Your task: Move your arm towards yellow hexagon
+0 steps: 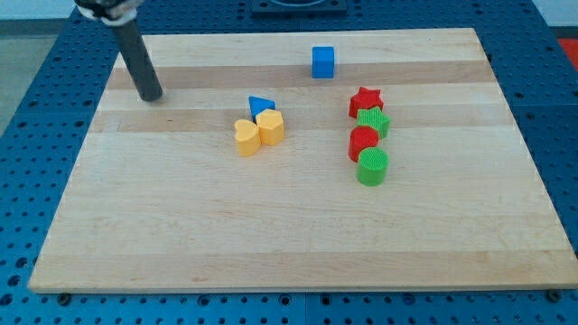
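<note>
The yellow hexagon (271, 127) stands near the middle of the wooden board (181, 226). It touches a yellow heart (246, 136) on its left and a blue triangle (259, 106) just above it. My tip (152, 96) rests on the board at the view's upper left, well to the left of the hexagon and a little higher. The rod slants up to the view's top left.
A blue cube (323, 61) sits near the board's top edge. To the right of centre stand a red star (366, 100), a green star (373, 121), a red cylinder (363, 142) and a green cylinder (372, 167) in a close column.
</note>
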Action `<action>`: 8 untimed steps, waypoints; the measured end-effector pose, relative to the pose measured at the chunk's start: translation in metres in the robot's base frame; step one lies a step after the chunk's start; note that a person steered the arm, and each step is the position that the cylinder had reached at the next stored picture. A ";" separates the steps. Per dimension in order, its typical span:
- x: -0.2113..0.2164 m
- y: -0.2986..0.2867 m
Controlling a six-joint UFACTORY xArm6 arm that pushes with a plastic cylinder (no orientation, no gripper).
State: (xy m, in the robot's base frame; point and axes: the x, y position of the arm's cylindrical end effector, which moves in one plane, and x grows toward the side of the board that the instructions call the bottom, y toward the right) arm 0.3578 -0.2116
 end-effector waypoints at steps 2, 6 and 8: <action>0.056 0.025; 0.056 -0.028; 0.127 -0.008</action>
State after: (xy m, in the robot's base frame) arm 0.4847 -0.2196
